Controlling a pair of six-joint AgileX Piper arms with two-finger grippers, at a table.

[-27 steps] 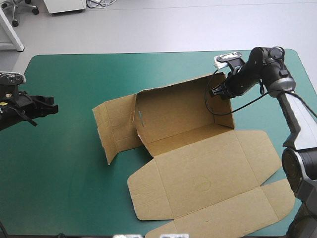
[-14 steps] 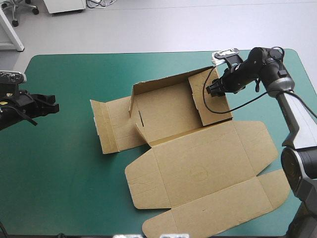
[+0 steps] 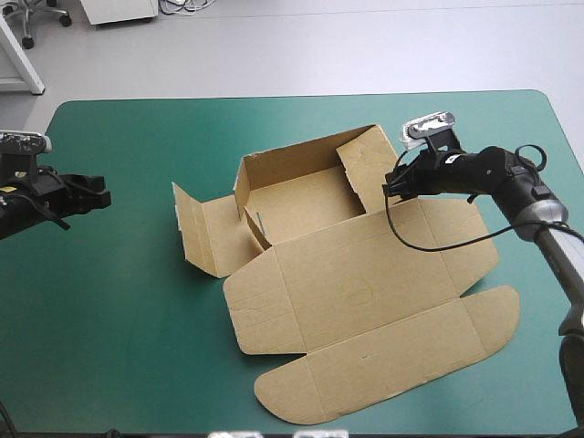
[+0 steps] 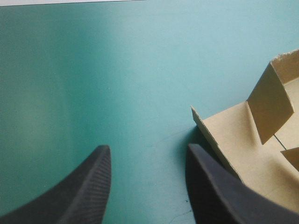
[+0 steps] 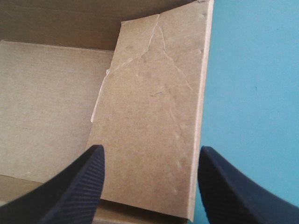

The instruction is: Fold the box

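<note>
Spread wide and clamped on nothing, the right gripper (image 3: 394,180) is held at the right end of the box (image 3: 356,292). The creased end flap (image 5: 154,102) is seen just ahead of its black fingers and between them; whether it is touched cannot be told. The left gripper (image 3: 96,193) is kept partly open over the teal-green cover (image 3: 119,301) near the table's left edge, well apart from the box, whose left flap is seen ahead of it.

The brown box is laid about the middle of the table. Its back wall and a left inner wall are raised, the right end flap is leaned inward, and the left outer flap is stood up at an angle. The lid (image 3: 365,356) is spread flat toward the near edge, with rounded tuck flaps. A faint oval mark is pressed into one panel, too faint to be read.
</note>
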